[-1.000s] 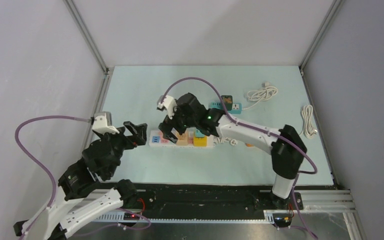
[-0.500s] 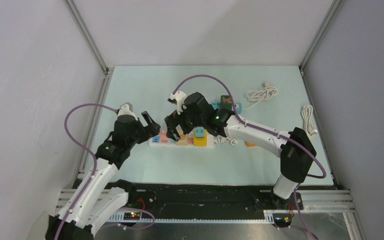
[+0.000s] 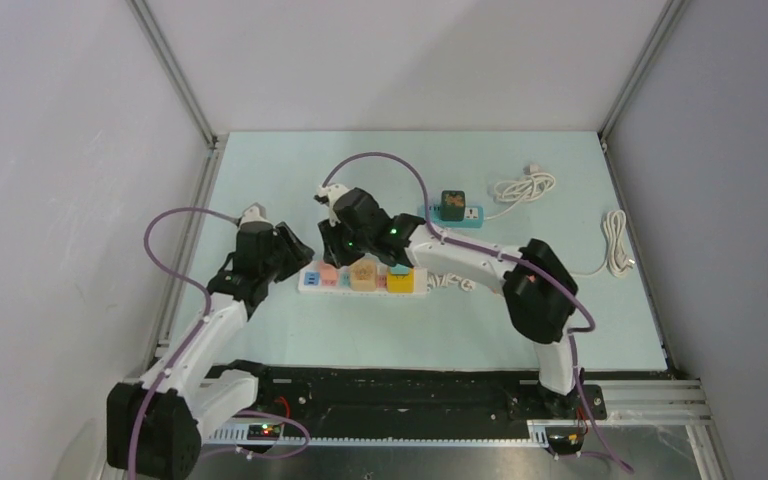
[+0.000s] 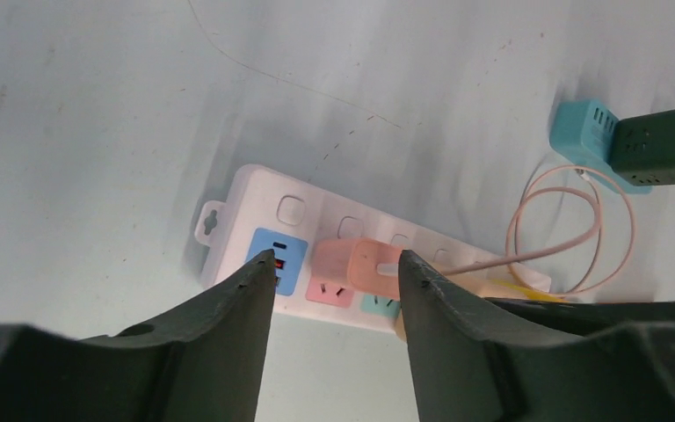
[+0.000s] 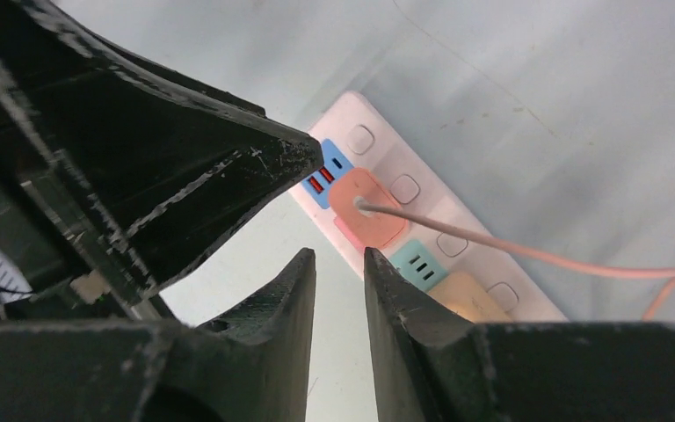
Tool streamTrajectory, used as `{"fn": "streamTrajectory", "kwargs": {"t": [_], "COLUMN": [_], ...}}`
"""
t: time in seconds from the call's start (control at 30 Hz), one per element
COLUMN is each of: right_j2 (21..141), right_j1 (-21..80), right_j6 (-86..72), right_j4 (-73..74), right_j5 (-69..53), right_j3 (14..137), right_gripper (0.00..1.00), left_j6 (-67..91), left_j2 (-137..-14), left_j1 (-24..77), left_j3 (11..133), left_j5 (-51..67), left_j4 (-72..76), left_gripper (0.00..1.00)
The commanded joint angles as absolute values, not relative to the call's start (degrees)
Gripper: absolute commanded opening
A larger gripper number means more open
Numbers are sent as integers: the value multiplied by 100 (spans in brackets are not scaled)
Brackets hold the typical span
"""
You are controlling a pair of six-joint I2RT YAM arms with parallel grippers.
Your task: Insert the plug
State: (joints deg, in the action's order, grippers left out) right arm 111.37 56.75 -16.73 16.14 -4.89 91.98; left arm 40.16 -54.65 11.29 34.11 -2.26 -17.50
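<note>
At the power strip's (image 4: 255,192) left end, the left gripper (image 4: 336,264) hovers, jaws partly apart, holding nothing. The pink plug (image 4: 362,264) sits on the strip, just beyond and between its fingertips. The right gripper (image 5: 338,259) is pinched nearly closed and empty, the plug just past its tips.

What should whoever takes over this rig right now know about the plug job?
Left end effector: open, empty, over the power strip's left end.
Right end effector: nearly closed, empty, just above the strip.
Pink plug: sitting in the strip beside the blue panel.
Done: plug looks inserted.
Left: check it is fully seated, which I cannot tell; then withdraw both arms.
</note>
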Motion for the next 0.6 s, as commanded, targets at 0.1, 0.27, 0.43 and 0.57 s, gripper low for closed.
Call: {"fn": "streamTrajectory", "kwargs": {"t": [0.1,0.27,0.43,0.57], "right_j2": [11729,11882,12027,12158], "right_j1": [5788,5781,5763,5749], "right_j6": [-2083,-2073,-2057,-2057], "right_j4": [2300,2264,2171,2137], "right_j5": [393,415,353,373], "right_j3": [9985,9982,9981,10026], "right_gripper": [31,31,30,28], "left_j6": [4172,4222,4245,4254], "left_j2": [-6225,-6505,-6459,-6239], "left_j1": [1059,1059,1057,1055], "left_j3": [3340,3230,3061,2850], "left_j5": [369,559,553,540], "left_j4": [-698,-456,-427,-457], "left_gripper": [53,48,42,38]}}
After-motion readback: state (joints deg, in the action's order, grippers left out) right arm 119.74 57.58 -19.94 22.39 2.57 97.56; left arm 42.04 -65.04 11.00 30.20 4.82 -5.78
